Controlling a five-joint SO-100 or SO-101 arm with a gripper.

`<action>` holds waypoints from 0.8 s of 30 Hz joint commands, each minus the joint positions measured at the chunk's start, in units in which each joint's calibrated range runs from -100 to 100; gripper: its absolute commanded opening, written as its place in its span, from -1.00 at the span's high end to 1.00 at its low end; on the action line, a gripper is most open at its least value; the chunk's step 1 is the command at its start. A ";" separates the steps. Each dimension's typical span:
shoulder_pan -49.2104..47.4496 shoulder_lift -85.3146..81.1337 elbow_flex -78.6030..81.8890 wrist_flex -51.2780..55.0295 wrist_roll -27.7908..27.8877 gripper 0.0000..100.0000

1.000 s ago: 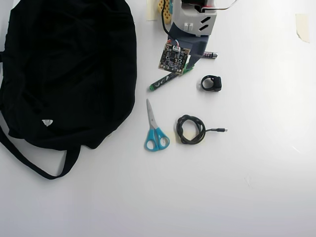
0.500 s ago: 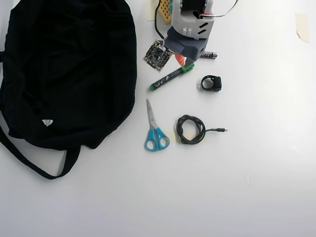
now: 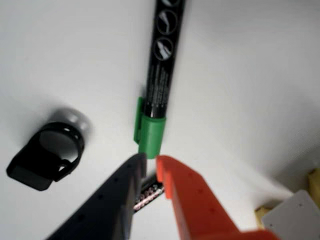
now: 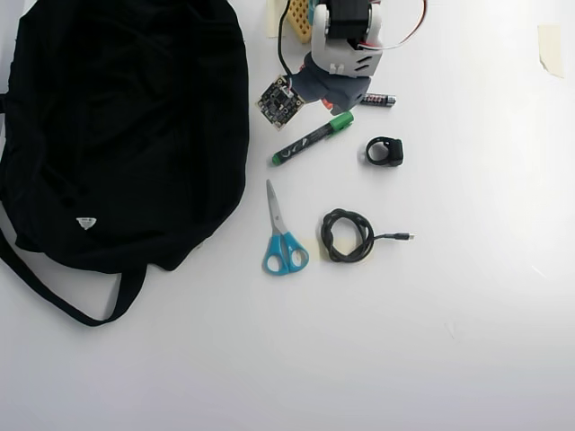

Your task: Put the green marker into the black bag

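the gripper (image 3: 150, 164) has its fingers almost pinched together with nothing between them, tips just short of the green marker (image 3: 159, 75) cap. compared with a second ago the arm has pulled back toward its base, so the marker (image 4: 314, 138) now lies fully uncovered on the table, near the black bag (image 4: 117, 126) but not in it. looks like it's lining up for a grab, nothing picked up yet.

green marker (image 3: 161, 75) print blurred, nothing readable
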 commanded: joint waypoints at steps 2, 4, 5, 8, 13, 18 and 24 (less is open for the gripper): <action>0.19 -1.03 -0.27 -0.48 -0.15 0.92; 0.19 -1.03 -0.27 -0.48 -0.15 0.84; 0.19 -1.03 -0.27 -0.48 -0.15 0.80; 0.19 -0.95 -0.27 -0.48 -0.15 0.72; -0.03 -0.95 1.71 -2.80 -0.15 0.68; -0.48 -0.95 4.04 -8.23 -0.15 0.68; -1.60 -0.95 5.75 -13.14 0.11 0.55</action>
